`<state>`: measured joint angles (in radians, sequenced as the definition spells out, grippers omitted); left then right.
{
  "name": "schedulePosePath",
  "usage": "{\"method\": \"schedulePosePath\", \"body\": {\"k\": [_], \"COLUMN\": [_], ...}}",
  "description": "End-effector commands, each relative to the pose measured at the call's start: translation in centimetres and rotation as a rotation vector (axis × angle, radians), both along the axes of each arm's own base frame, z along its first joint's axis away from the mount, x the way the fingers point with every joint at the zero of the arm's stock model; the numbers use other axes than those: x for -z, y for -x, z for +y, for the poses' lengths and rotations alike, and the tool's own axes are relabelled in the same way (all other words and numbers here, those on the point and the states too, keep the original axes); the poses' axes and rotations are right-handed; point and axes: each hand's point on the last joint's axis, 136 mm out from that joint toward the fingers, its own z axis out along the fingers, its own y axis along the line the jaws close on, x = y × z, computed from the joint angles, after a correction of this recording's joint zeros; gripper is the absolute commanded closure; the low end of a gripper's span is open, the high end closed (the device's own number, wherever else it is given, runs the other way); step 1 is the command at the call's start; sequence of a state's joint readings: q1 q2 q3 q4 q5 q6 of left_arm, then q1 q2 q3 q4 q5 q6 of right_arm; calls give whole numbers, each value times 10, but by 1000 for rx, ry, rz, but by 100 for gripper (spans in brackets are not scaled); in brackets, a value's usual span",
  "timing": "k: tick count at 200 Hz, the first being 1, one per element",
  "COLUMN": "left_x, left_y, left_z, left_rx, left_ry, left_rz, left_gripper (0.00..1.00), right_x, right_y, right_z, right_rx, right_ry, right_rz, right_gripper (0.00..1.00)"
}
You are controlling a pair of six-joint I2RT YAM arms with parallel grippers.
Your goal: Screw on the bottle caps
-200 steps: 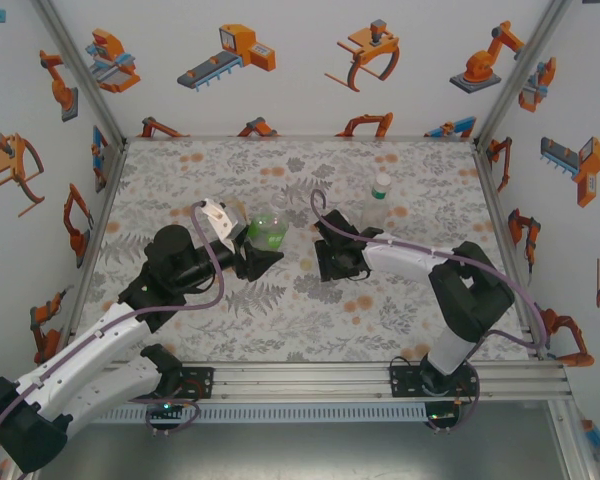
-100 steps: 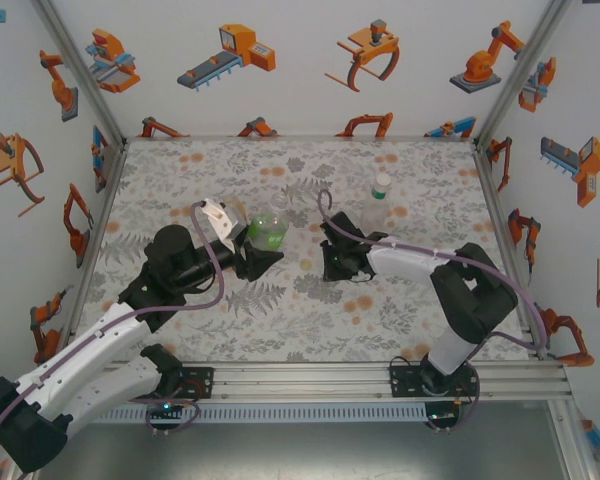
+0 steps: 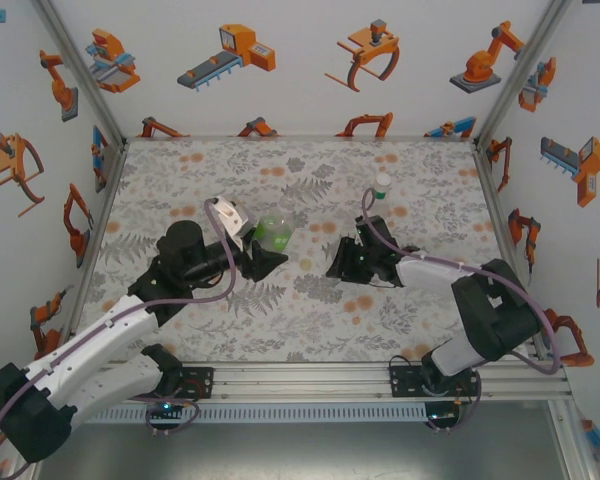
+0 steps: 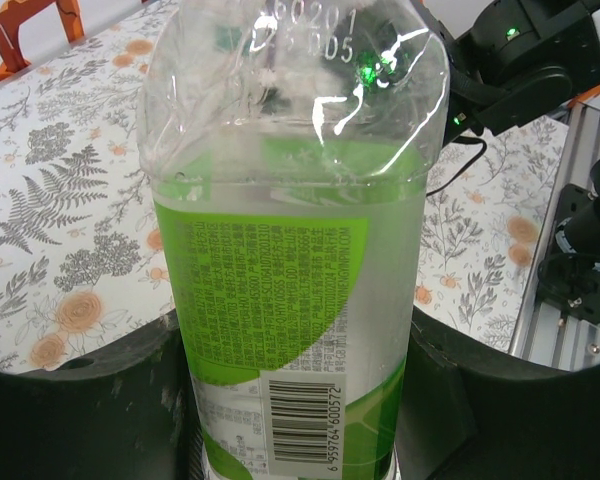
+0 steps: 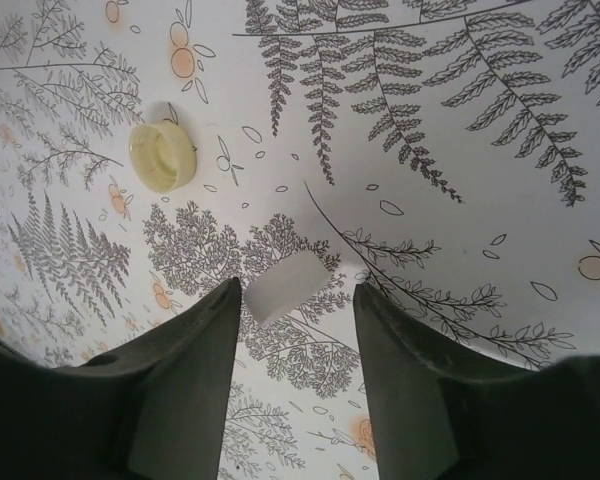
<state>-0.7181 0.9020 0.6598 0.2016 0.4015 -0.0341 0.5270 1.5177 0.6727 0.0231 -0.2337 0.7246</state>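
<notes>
My left gripper point(image 4: 298, 395) is shut on the clear bottle with the green label point(image 4: 290, 250), which stands upright between both fingers point(image 4: 75, 420). From above, that bottle point(image 3: 273, 232) is left of the table's middle, in the left gripper point(image 3: 263, 256). My right gripper point(image 5: 298, 300) is open and low over the table. A white cap point(image 5: 283, 287) sits on its edge between the fingertips, close to the left one and not pinched. A pale yellow cap point(image 5: 162, 157) lies open side up further off to the left. The right gripper point(image 3: 340, 262) points left.
Another small bottle point(image 3: 379, 193) with a pale top stands at the back right, behind the right arm's cable. The floral table cover point(image 3: 280, 320) runs out to the metal frame rails on all sides. The arm bases sit on the near rail.
The right arm has shifted slightly to the right. Its jaws shut and opened again. The left gripper with its bottle shifted slightly right.
</notes>
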Motion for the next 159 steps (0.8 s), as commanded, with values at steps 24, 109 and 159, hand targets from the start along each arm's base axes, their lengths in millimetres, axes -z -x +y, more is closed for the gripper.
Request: {"method": "schedulePosePath", "body": {"k": [24, 109, 159], "left_x": [-26, -23, -21], "left_y": [2, 3, 2], "left_z": [-1, 2, 2], "left_rx": [17, 8, 5], "left_ry": [53, 42, 38], "left_rz": [-34, -36, -34], "left_gripper": [100, 100, 100], "right_x": [22, 11, -16], "right_y": [13, 7, 7], "right_z": [-26, -31, -13], "right_rx": [-11, -14, -98], "right_ry": [222, 263, 317], "right_rz": [65, 18, -41], "right_gripper": [53, 61, 60]}}
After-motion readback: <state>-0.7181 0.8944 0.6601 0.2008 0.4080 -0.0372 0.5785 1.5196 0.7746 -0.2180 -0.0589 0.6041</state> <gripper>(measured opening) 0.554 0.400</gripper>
